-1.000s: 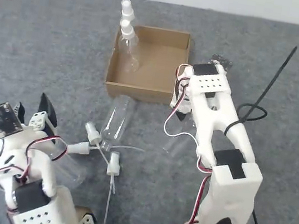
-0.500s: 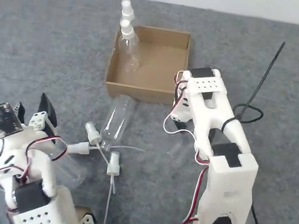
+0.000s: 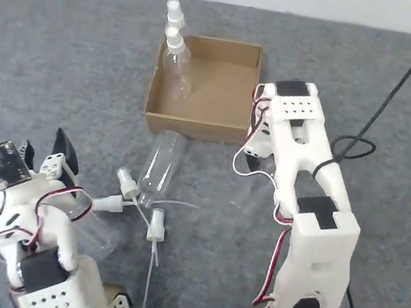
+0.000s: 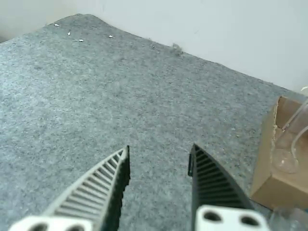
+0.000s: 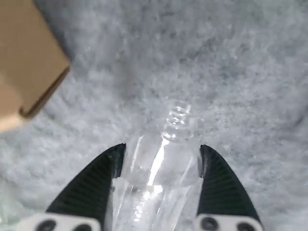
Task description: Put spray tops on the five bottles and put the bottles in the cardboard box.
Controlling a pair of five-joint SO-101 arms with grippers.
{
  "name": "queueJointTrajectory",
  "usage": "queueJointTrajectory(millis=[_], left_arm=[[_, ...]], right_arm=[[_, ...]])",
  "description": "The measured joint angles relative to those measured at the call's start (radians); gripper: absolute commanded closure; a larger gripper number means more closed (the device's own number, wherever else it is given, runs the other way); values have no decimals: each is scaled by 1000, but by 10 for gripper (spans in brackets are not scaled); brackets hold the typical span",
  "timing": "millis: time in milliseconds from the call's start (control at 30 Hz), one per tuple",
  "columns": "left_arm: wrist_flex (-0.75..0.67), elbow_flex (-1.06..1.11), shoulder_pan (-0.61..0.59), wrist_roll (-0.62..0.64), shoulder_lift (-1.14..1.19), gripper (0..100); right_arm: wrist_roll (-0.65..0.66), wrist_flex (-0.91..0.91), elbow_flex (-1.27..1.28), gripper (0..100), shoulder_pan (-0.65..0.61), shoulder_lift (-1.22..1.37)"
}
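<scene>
Loose spray tops (image 3: 117, 203), bottle (image 3: 161, 164) — centre

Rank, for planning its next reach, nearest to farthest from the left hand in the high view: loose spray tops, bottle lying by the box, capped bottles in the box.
1. Loose spray tops, on the carpet beside the left hand.
2. Lying bottle, beyond them, before the box.
3. Capped bottles, at the box's far corner.

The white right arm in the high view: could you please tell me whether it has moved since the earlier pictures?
Yes: the white right arm has swung slightly to the right, away from the right wall of the brown cardboard box.
</scene>
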Motion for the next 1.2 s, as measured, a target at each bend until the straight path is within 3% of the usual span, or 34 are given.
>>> queueJointTrajectory(millis=[267, 467, 900, 1200], left_arm=[[0, 18, 2, 0, 2, 812], [0, 18, 2, 0, 0, 812], [0, 18, 2, 0, 0, 812], [0, 18, 2, 0, 0, 812]], right_arm=[[434, 69, -9, 904, 0, 0], [640, 115, -9, 904, 2, 0], [882, 115, -6, 902, 135, -2], [937, 8, 267, 904, 144, -241]])
